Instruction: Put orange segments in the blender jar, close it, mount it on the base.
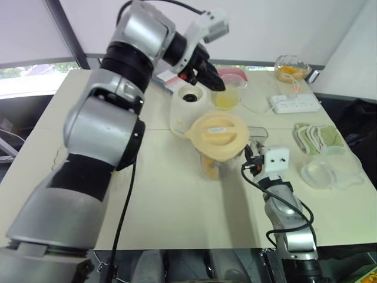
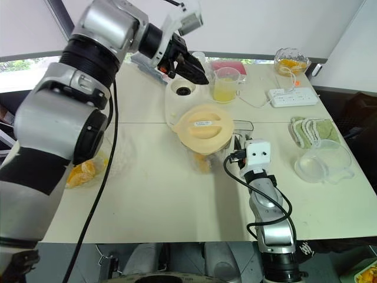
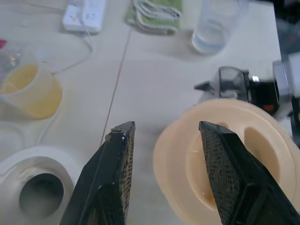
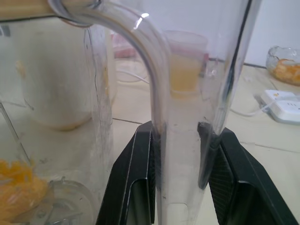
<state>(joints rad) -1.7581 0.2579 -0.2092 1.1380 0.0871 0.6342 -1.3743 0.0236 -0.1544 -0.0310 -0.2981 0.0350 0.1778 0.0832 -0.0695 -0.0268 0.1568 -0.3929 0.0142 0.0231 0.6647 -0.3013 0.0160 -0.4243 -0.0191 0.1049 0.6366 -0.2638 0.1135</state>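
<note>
The lidded blender jar (image 2: 200, 158), with orange segments (image 4: 18, 188) inside, is seen just in front of the white base (image 2: 178, 99). Its clear handle (image 4: 158, 70) is pinched by the right gripper (image 4: 180, 137). The left gripper (image 3: 164, 136) is held above the base, with its fingers spread.

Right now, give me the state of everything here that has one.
blender jar: lid on, orange segments inside, off the base
base: top socket empty
left hand: open, above lid and base
right hand: shut on the jar's handle
measuring cup: part full of yellow juice
</note>
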